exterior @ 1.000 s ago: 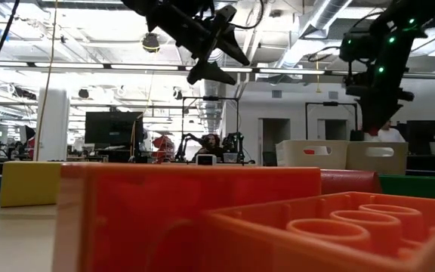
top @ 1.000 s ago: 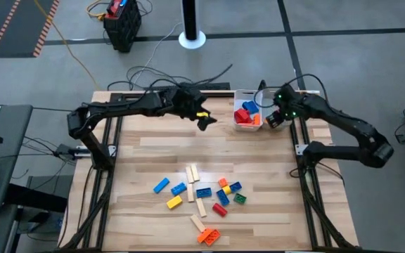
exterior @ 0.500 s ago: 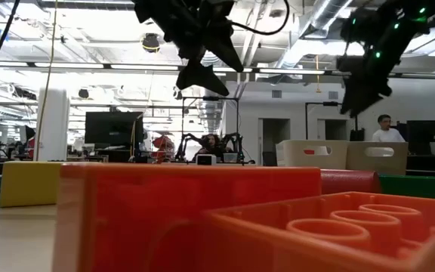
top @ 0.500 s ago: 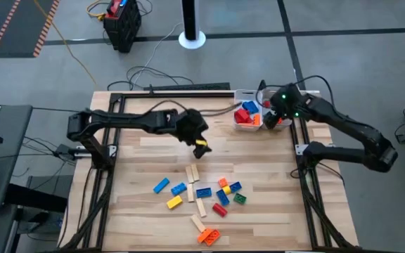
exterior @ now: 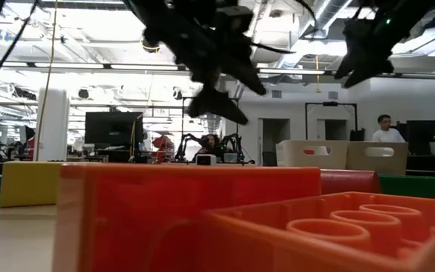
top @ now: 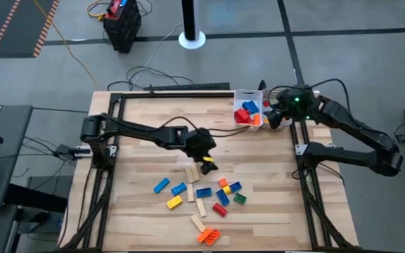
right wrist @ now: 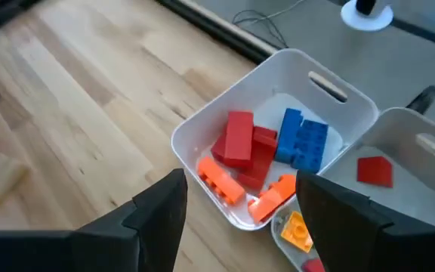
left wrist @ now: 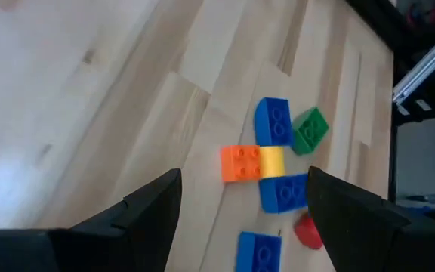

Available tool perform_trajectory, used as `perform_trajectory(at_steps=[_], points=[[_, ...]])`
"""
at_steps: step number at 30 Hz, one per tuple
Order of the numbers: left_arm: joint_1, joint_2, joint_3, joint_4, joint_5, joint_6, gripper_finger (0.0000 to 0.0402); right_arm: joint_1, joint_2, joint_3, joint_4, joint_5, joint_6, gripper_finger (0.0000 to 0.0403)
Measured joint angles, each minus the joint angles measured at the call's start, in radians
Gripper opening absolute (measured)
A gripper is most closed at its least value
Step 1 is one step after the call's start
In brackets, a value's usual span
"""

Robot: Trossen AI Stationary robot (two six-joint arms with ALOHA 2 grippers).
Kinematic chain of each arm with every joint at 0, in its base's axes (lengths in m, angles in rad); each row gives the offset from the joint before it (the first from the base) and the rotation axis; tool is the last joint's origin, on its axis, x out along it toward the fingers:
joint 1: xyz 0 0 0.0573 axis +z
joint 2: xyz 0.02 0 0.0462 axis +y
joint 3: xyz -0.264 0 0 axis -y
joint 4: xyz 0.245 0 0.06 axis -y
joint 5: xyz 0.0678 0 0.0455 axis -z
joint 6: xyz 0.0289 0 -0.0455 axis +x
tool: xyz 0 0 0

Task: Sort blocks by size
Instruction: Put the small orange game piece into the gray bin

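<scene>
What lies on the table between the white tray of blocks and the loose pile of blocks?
In the high view, bare wood lies between the white tray and the pile of blocks; only the left gripper hangs near the pile's edge.

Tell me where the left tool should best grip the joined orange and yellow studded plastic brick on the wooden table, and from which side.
Probably across the two long sides of the orange and yellow studded plastic brick, coming down from above. It lies flat, studs up, and its long sides look free at the orange end, while blue bricks sit close against both sides of the yellow end.

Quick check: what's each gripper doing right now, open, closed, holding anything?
Left gripper: open, empty, above the loose blocks.
Right gripper: open, empty, over the white tray.
</scene>
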Motion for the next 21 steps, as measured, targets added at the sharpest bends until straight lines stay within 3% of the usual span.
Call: perform_trajectory(at_steps=[3, 9, 18, 21], points=[[-0.016, 0.064, 0.051, -0.029, 0.002, 0.026, 0.0270, 0.012, -0.011, 0.042, -0.059, 0.011, 0.021, 0.0275], [-0.033, 0.155, 0.145, -0.069, 0.052, 0.231, 0.0270, 0.042, -0.051, 0.096, -0.144, 0.033, -0.015, 0.0275], [-0.052, 0.180, 0.172, -0.037, 0.068, 0.863, 0.0270, 0.170, -0.060, 0.122, -0.226, 0.033, 0.010, 0.0274], [-0.050, 0.180, 0.172, -0.033, 0.094, 0.964, 0.0270, 0.206, -0.060, 0.122, -0.227, 0.052, 0.057, 0.0274]])
